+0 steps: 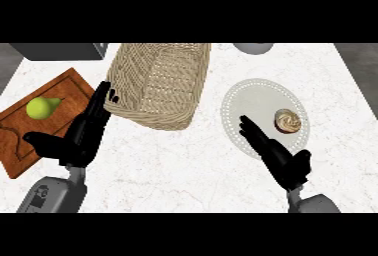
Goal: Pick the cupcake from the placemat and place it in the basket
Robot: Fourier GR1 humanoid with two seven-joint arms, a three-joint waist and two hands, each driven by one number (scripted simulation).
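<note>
- The right hand (277, 155) hangs over the placemat (255, 97) with fingers straight, grasping nothing; the cupcake (288, 121) sits just beside its fingertips, at about twelve o'clock from the palm.
- The left hand (83, 132) rests open at the view's left, fingers up, its tips against the basket's (159, 80) near corner.
- Nothing is done yet, I judge: the cupcake is on the placemat, ungrasped. Grasping, lifting, carrying towards ten o'clock and setting it in the basket all remain.
- The basket's far end is cut off at twelve o'clock, as is a grey dish (253, 47); whether the fingertips touch the placemat is unclear.
- A pear (41, 107) lies on a board (33, 140) at nine o'clock.
</note>
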